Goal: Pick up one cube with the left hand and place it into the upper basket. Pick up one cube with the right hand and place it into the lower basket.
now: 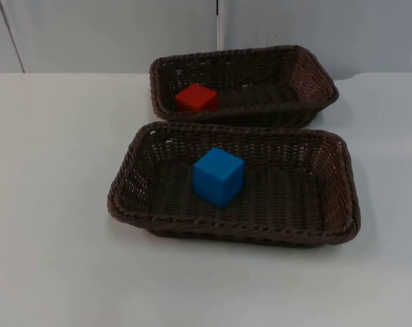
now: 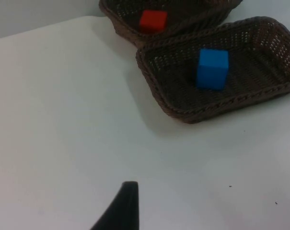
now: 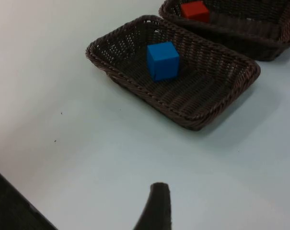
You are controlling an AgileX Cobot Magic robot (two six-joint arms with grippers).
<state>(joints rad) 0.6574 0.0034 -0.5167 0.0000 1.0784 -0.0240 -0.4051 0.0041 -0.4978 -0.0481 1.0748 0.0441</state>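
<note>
A red cube lies in the upper dark wicker basket, toward its left end. In the lower basket rests a blue cube, a little left of centre. Both cubes sit free, with nothing touching them. My left gripper hovers over bare table well away from the lower basket; from it I see the blue cube and the red cube. My right gripper also hangs over bare table, apart from the lower basket, the blue cube and the red cube.
The two baskets stand close together, the upper one just behind the lower one. White table spreads to the left, right and front of them. A grey partition wall closes the back. A dark edge borders the table in the right wrist view.
</note>
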